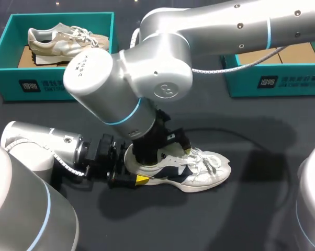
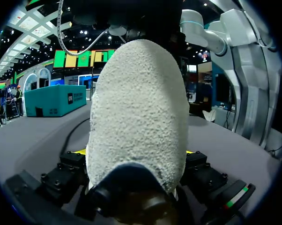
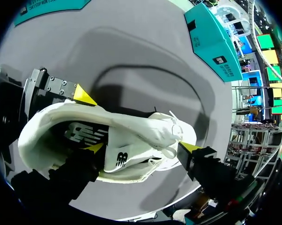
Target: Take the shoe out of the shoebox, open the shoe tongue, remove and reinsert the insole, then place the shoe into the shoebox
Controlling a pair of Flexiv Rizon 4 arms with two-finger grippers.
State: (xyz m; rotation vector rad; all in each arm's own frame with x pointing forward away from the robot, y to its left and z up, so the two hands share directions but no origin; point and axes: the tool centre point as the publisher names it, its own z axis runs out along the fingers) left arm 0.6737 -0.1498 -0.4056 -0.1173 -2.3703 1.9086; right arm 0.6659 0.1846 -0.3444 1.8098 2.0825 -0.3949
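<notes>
A white and navy shoe (image 1: 197,171) lies on its sole on the dark table, toe pointing right. My left gripper (image 1: 132,177) comes in low from the left and is shut on the heel (image 2: 136,108), one finger on each side. My right arm (image 1: 147,78) reaches down over the shoe from the upper right. Its gripper (image 3: 142,147) is open and straddles the tongue (image 3: 152,133): one fingertip (image 3: 95,148) is inside the opening above the insole (image 3: 82,133), the other (image 3: 191,148) is past the laces. An open teal shoebox (image 1: 251,78) stands at the back right.
A second teal box (image 1: 11,68) at the back left holds a beige shoe (image 1: 63,42). A white cable (image 1: 241,64) hangs from my right arm over the back of the table. Bare table lies right of and in front of the shoe.
</notes>
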